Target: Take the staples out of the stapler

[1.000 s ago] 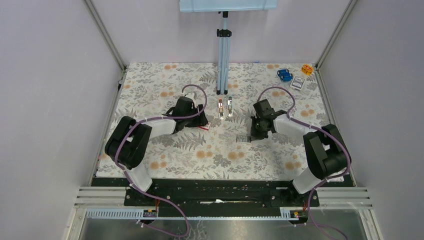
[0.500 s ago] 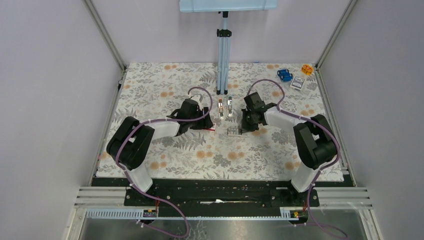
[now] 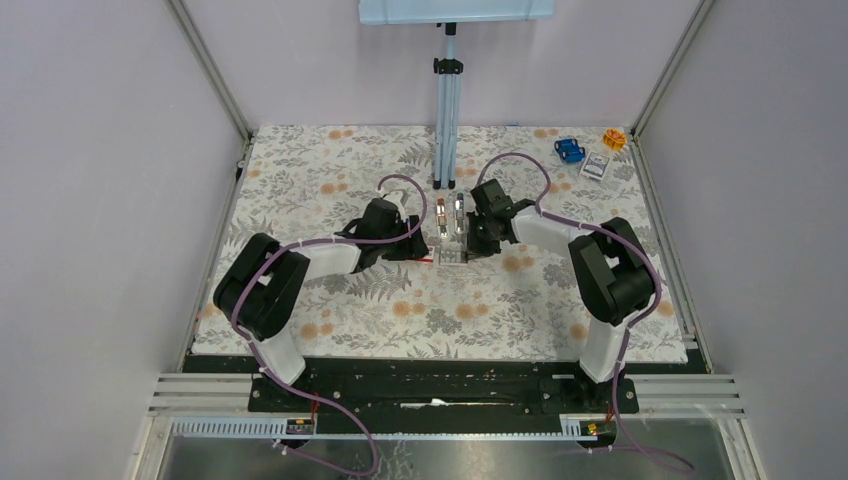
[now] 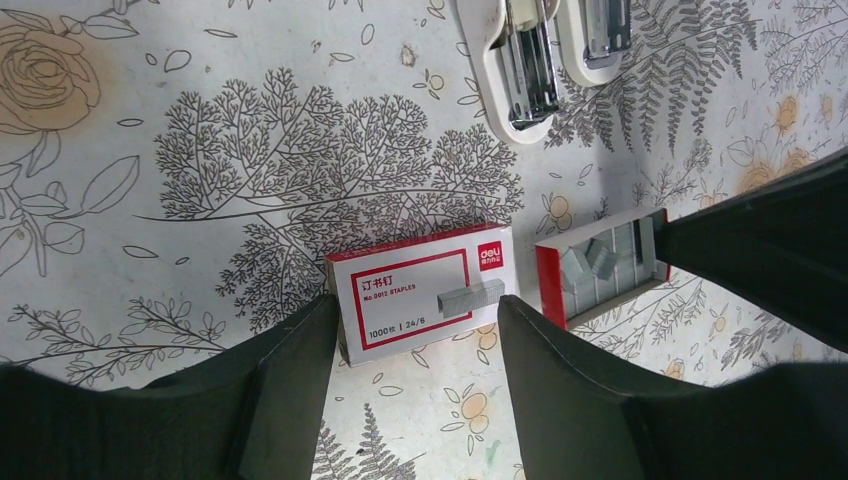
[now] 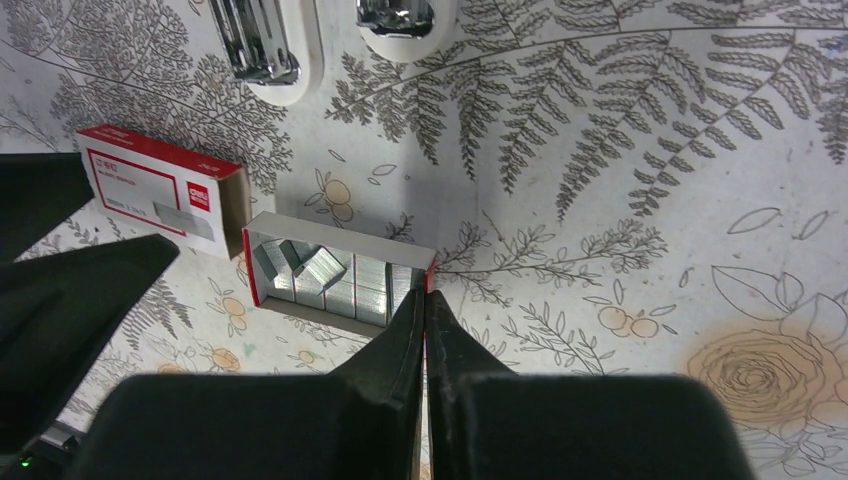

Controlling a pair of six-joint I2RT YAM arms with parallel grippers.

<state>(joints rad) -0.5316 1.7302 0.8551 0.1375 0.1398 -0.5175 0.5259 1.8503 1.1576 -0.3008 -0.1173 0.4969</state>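
Two white staplers lie side by side near the table's middle, metal channels up; both show at the top of the left wrist view. My left gripper (image 4: 418,305) grips the near end of a red-and-white staple box sleeve (image 4: 420,295), one fingertip on each side. My right gripper (image 5: 425,292) is shut on the end wall of the box's open tray (image 5: 335,272), which holds several staple strips. The tray (image 4: 600,265) lies just right of the sleeve, a small gap between them.
A camera stand pole (image 3: 446,120) rises just behind the staplers. A blue item (image 3: 569,150), an orange item (image 3: 614,138) and a small box (image 3: 595,167) sit in the far right corner. A flowered cloth (image 3: 330,160) covers the table.
My right gripper has carried the tray left and a little farther away, up beside the sleeve. My left gripper has shifted right with the sleeve, then held still.
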